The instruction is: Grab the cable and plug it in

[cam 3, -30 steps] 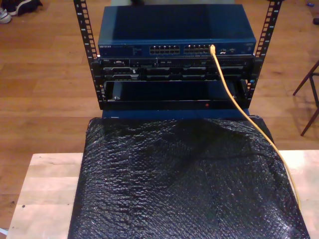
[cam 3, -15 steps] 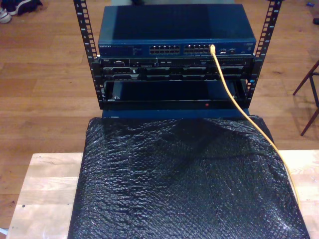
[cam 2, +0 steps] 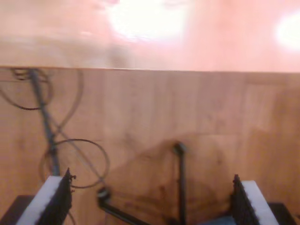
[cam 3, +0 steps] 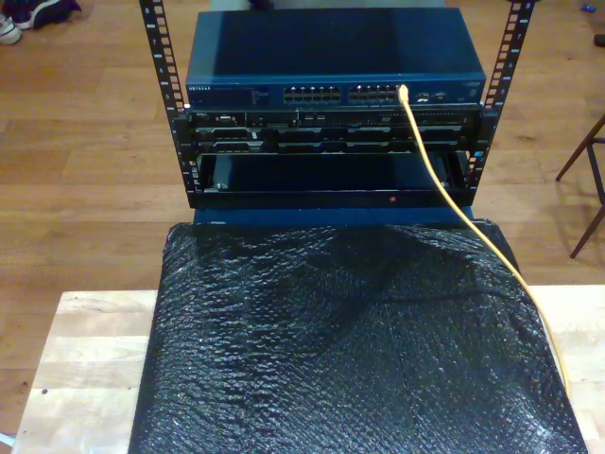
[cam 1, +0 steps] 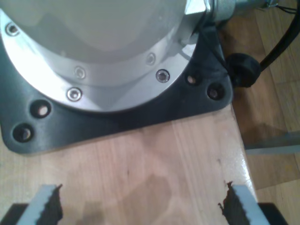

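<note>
The cable (cam 3: 444,184) drops out of sight at the black sheet's right edge — plug too small to tell.

Silver screwed arm base (cam 1: 93,47), black mounting plate (cam 1: 140,115), serrated tool pads (cam 1: 49,206).

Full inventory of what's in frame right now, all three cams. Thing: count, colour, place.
cable: one, yellow-orange, plugged into the switch's port row, trailing over the black sheet toward the exterior view's right edge
switch: one, blue, top of the rack
rack: one, black, posts at both sides, darker units under the switch
black sheet: one, crinkled, covering the table's middle
table: one, light wood, near edge of the exterior view
arm base: one, silver on a black plate, bolted to wood
my first gripper: open, fingers above bare wood
my second gripper: open, over wooden floor
</note>
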Tool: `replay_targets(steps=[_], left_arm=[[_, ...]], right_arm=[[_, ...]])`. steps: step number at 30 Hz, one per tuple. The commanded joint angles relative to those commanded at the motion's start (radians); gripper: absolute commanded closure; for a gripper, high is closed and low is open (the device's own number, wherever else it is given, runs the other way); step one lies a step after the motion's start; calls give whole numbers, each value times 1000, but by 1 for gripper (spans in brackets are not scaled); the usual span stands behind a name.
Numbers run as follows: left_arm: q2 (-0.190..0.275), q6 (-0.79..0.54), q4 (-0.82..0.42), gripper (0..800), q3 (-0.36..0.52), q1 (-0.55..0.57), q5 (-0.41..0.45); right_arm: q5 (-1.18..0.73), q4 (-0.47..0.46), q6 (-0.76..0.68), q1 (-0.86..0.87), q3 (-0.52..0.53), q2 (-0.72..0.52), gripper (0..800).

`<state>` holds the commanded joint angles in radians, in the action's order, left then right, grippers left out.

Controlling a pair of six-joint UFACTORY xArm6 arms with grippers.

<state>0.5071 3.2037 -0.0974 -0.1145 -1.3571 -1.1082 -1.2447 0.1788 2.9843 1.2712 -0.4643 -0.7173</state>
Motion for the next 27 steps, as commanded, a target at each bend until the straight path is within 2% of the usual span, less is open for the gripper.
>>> replay_targets(steps=[10, 18, 27], left_arm=[[0, 0, 0, 0, 2, 0, 0], [0, 0, 0, 0, 2, 0, 0], [0, 0, 0, 0, 0, 0, 0]], right_arm=[[0, -49, 158, 118, 97, -11, 1], [37, -52, 176, 167, 207, -25, 0], [173, -54, 175, 167, 310, -29, 0]])
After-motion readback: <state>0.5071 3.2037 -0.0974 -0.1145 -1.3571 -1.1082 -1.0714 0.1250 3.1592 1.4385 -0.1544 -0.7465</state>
